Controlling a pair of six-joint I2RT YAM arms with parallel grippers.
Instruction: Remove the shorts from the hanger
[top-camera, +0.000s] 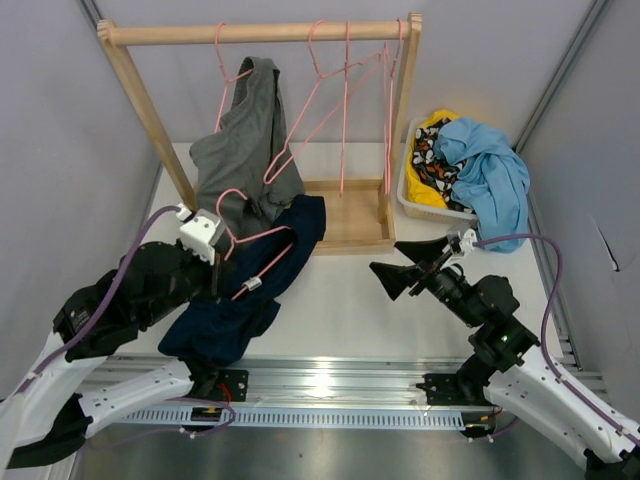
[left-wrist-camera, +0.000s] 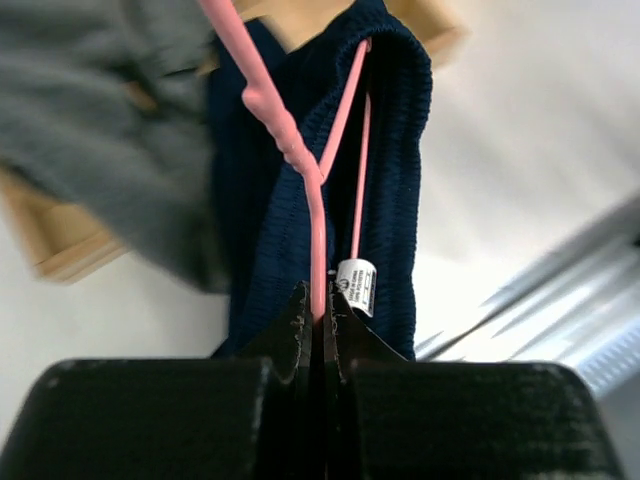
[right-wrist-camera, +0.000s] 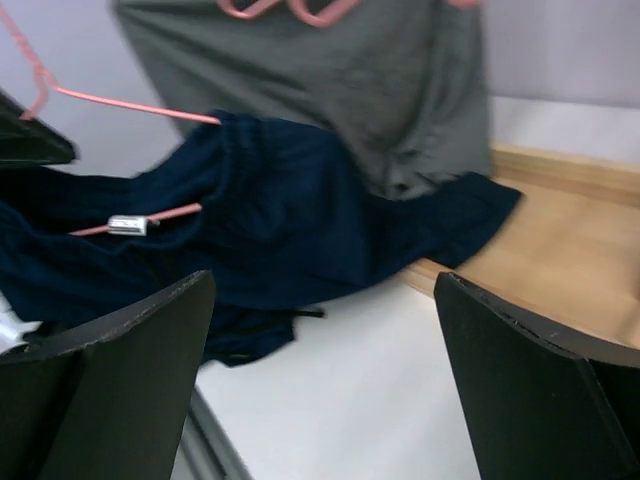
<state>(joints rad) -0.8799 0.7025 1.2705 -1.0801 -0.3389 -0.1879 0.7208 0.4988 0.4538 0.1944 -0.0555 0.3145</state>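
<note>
The navy shorts (top-camera: 255, 275) hang on a pink hanger (top-camera: 262, 237) above the table at front left. My left gripper (top-camera: 216, 268) is shut on the hanger's wire, seen close in the left wrist view (left-wrist-camera: 320, 300), with the shorts (left-wrist-camera: 395, 180) and a white tag (left-wrist-camera: 356, 287) just beyond the jaws. My right gripper (top-camera: 405, 262) is open and empty to the right of the shorts, over bare table. The right wrist view shows the shorts (right-wrist-camera: 290, 220) and hanger (right-wrist-camera: 130, 105) ahead of its fingers (right-wrist-camera: 130, 370).
A wooden rack (top-camera: 260, 33) holds a grey garment (top-camera: 245, 140) and several empty pink hangers (top-camera: 345, 90). Its wooden base (top-camera: 350, 215) lies behind the shorts. A white basket (top-camera: 412, 190) with blue and patterned clothes stands at back right.
</note>
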